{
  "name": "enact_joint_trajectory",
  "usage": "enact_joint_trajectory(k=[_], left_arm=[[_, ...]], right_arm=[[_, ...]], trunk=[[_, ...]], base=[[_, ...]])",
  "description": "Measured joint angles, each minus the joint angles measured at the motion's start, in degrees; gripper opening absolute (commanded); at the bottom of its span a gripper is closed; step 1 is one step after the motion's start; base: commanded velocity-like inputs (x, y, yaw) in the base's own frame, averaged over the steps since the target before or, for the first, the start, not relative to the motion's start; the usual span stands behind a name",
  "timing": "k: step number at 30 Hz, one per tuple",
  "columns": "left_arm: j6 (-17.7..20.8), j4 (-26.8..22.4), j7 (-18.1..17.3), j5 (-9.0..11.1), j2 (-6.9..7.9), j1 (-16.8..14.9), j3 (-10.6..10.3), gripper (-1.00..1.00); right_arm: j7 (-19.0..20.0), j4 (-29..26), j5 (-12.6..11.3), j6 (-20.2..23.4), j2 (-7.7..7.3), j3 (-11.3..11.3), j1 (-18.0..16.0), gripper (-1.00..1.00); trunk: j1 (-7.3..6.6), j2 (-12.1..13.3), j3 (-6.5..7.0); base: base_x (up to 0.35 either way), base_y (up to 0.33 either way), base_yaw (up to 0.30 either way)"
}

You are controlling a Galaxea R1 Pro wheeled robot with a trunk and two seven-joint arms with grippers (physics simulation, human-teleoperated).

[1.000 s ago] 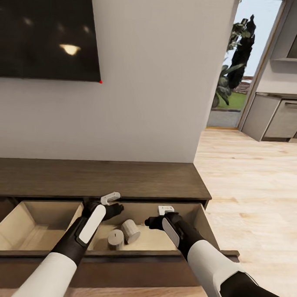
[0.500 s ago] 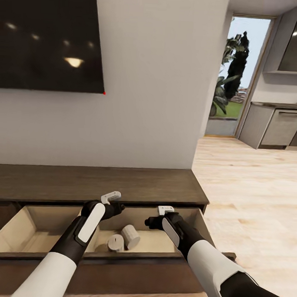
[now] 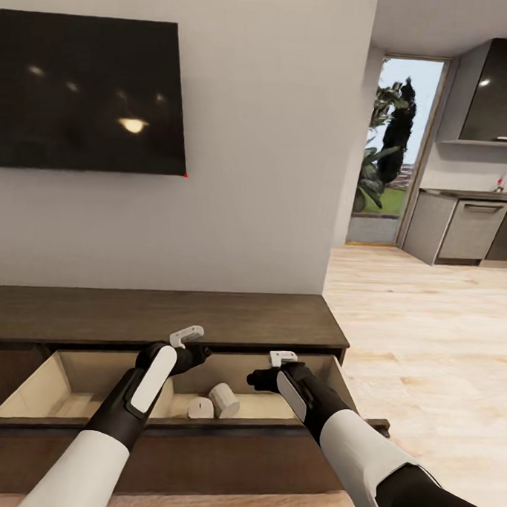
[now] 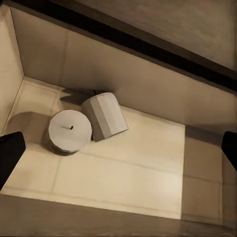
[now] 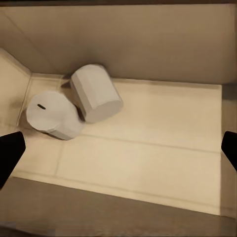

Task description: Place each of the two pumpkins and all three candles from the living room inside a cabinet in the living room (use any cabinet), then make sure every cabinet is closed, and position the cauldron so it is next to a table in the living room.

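Two candles (image 3: 214, 404) lie in the right-hand compartment of the cabinet's open drawer, touching each other near its left inner wall; one stands upright with its wick up, the other leans tipped against it. Both arms hang over this drawer. In each wrist view the dark fingertips sit at opposite edges of the frame, so the left tool (image 4: 118, 148) and the right tool (image 5: 118, 148) are both spread wide and hold nothing. A second compartment (image 3: 30, 402) to the left also stands open, its visible floor bare. A dark screen (image 3: 87, 92) hangs on the wall above, and a kitchen doorway opens to the right. No pumpkins or cauldron appear. Judging from this, the candles here are delivered, and the step in hand looks like withdrawing. To do it well, lift both tools straight up clear of the drawer walls before pulling back, so the tipped candle is not knocked. Leave the drawer open until the remaining items arrive, then push its front squarely shut.
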Motion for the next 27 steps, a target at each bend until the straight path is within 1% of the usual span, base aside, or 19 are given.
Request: enact_joint_trajectory(k=[4, 13, 15, 18, 20, 24, 27], left_arm=[[0.0, 0.0, 0.0, 0.0, 0.0, 0.0, 0.1, 1.0], [0.0, 0.0, 0.0, 0.0, 0.0, 0.0, 0.2, 1.0], [0.0, 0.0, 0.0, 0.0, 0.0, 0.0, 0.2, 1.0], [0.0, 0.0, 0.0, 0.0, 0.0, 0.0, 0.2, 1.0], [0.0, 0.0, 0.0, 0.0, 0.0, 0.0, 0.2, 1.0], [0.0, 0.0, 0.0, 0.0, 0.0, 0.0, 0.2, 1.0], [0.0, 0.0, 0.0, 0.0, 0.0, 0.0, 0.2, 1.0]], right_arm=[[0.0, -0.1, 0.0, -0.4, 0.0, 0.0, 0.0, 1.0], [0.1, -0.1, 0.0, -0.9, 0.0, 0.0, 0.0, 1.0], [0.1, -0.1, 0.0, -1.8, 0.0, 0.0, 0.0, 1.0], [0.1, 0.2, -0.1, -5.5, 0.0, 0.0, 0.0, 1.0], [0.1, 0.3, -0.1, -6.6, 0.0, 0.0, 0.0, 1.0], [0.3, 0.2, -0.1, -7.3, 0.0, 0.0, 0.0, 1.0], [0.5, 0.0, -0.1, -7.4, 0.0, 0.0, 0.0, 1.0]], trunk=[[-0.89, 1.6, 0.72], [-2.88, 5.2, 2.34], [-3.32, 6.0, 2.7], [-3.98, 7.2, 3.23], [-4.42, 8.0, 3.59], [-5.27, 9.6, 4.31], [-5.95, 10.8, 4.85]], base=[[-0.203, 0.0, 0.0], [-0.02, 0.0, 0.0], [0.0, 0.0, 0.0], [0.0, 0.0, 0.0], [-0.034, 0.004, 0.0], [-0.231, 0.08, 0.0], [-0.108, 0.029, 0.0]])
